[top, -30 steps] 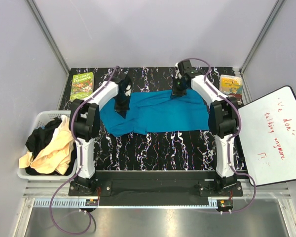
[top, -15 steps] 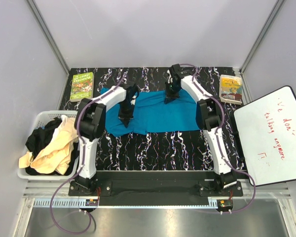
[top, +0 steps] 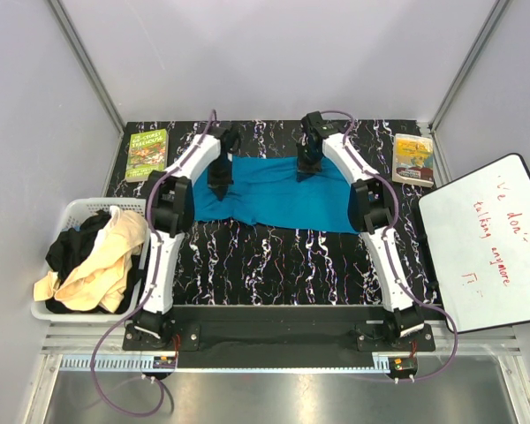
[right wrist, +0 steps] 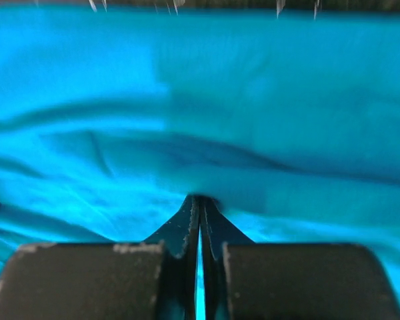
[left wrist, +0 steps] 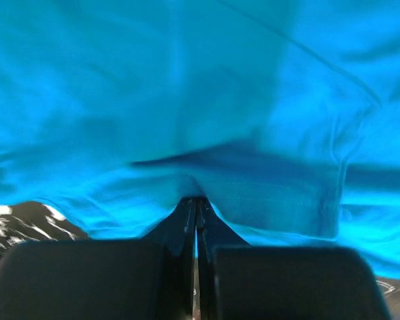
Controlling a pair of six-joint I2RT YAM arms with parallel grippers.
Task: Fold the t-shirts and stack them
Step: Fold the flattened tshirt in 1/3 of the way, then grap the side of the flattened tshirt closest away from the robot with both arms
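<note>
A teal blue t-shirt (top: 278, 194) lies folded as a wide band across the back middle of the black marbled table (top: 274, 261). My left gripper (top: 220, 183) is shut on its left part, and the cloth fills the left wrist view (left wrist: 200, 100), pinched between the jaws (left wrist: 196, 201). My right gripper (top: 306, 173) is shut on the shirt's far half, right of centre; teal cloth fills the right wrist view (right wrist: 200, 100) ahead of the shut gripper (right wrist: 200, 199). A black t-shirt (top: 71, 247) and a cream-beige t-shirt (top: 102, 265) lie heaped in the basket.
A white slatted basket (top: 74, 211) stands off the table's left edge. A green book (top: 147, 153) lies at the back left corner, a yellow book (top: 413, 158) at the back right. A whiteboard (top: 486, 243) with red writing leans at the right.
The left gripper has drawn the left part of the teal shirt toward the back of the table. Its near bulge at the left has flattened and the shirt now lies as a narrower band.
</note>
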